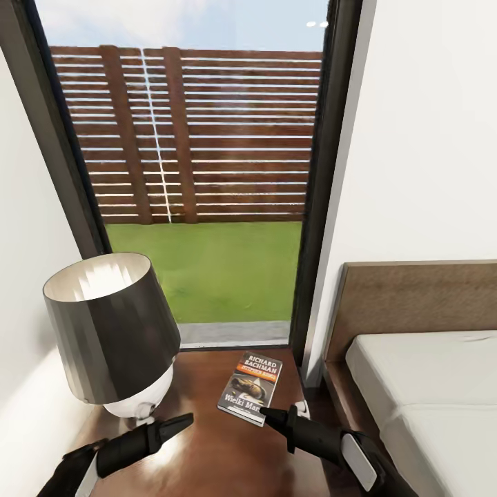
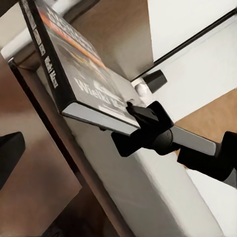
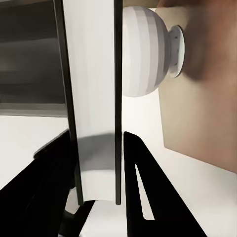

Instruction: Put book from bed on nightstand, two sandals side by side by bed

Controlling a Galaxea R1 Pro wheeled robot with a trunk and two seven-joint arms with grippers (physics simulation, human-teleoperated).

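The book (image 1: 252, 386) with its dark cover and orange band is held up above the glossy brown nightstand (image 1: 207, 449), to the left of the bed (image 1: 428, 386). My right gripper (image 1: 286, 413) holds the book's near right corner. In the right wrist view its two dark fingers sit close on either side of the book's white page edge (image 3: 96, 98). The left wrist view has the book (image 2: 74, 64) with the right gripper (image 2: 148, 98) on its edge. Near the nightstand's front, left of the book, my left gripper (image 1: 181, 422) is open and holds nothing. The sandals are out of view.
A lamp with a dark shade (image 1: 110, 331) and a white round base (image 3: 143, 54) fills the nightstand's left half. Behind the nightstand is a tall dark-framed window (image 1: 207, 172) with a slatted fence and grass outside. White walls stand on both sides.
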